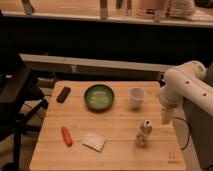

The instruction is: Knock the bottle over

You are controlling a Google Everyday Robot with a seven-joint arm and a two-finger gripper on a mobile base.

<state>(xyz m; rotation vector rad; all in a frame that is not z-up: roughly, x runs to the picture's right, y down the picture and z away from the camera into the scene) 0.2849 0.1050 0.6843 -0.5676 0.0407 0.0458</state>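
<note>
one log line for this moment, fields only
bottle: upright on table | pincer: hanging beside bottle, apart from it | task: not yet done

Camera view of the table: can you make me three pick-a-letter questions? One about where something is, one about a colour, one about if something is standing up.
1. Where is the white cup? A) right of the bowl in the picture B) left of the bowl C) inside the bowl
2. What colour is the bowl? A) red B) green C) blue
3. How is the bottle? A) lying on its side B) leaning on the cup C) standing upright

1 A: the cup stands beside the bowl.
2 B: its inside looks green.
3 C: it stands cap up; the gripper hangs to its right in the picture, not holding it.
</note>
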